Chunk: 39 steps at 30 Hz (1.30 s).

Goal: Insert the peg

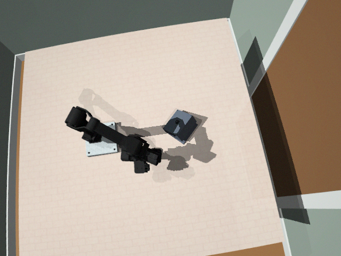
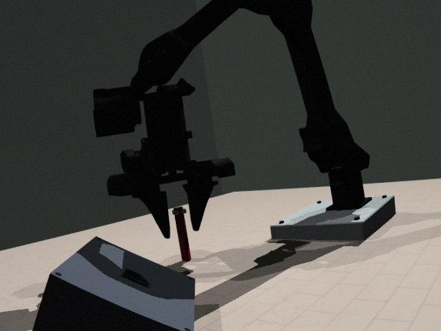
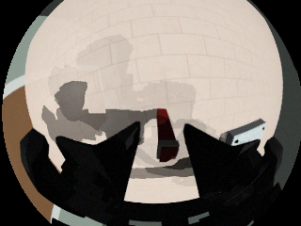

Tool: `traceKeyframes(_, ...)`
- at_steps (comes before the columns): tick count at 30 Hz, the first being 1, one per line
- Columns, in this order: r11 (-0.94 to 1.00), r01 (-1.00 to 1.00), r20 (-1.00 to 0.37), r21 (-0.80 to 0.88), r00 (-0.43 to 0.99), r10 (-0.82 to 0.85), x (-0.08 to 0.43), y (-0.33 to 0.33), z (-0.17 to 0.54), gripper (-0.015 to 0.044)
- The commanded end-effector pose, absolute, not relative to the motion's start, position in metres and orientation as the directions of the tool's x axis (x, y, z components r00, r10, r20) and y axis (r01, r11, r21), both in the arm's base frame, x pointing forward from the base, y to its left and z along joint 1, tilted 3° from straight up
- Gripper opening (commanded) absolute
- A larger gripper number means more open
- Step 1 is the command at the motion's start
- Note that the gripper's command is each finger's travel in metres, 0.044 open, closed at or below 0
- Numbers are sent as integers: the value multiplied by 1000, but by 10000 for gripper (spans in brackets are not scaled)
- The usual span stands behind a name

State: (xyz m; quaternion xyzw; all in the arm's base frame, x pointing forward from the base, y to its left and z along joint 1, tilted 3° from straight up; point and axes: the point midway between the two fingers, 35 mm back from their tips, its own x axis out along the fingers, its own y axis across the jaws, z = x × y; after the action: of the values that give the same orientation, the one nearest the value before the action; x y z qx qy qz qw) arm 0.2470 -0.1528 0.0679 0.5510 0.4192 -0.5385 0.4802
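A dark red peg point(image 2: 184, 245) point(image 3: 166, 129) with a grey collar near its top stands on the table, upright. My gripper point(image 2: 181, 233) point(image 3: 162, 126) points down around the peg's upper part. Its fingers are part-way open, with a gap on each side of the peg; in the wrist view the peg is nearer the right finger. The grey-blue sloped panel point(image 1: 188, 114) point(image 2: 89, 274) has one dark, elongated hole point(image 1: 177, 121) point(image 2: 135, 276) in its face. The peg is hidden under the arm in the top view.
The robot's pale base plate point(image 1: 100, 149) point(image 2: 317, 231) point(image 3: 251, 134) carries the arm. The sloped panel's block stands to one side of the gripper, close in front of it in the exterior view. Shadows of the arm fall across the table and the panel.
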Motion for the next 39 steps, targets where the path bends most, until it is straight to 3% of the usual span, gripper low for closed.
traceKeyframes(1, -187, 979, -996, 80, 70, -56, 247, -153, 69, 125)
traceKeyframes(4, -187, 979, -996, 80, 70, -56, 247, -153, 69, 46)
traceKeyframes(11, -187, 979, -996, 80, 70, -56, 247, -153, 69, 0)
traceKeyframes(39, -187, 980, -996, 75, 67, -52, 242, -150, 148, 0)
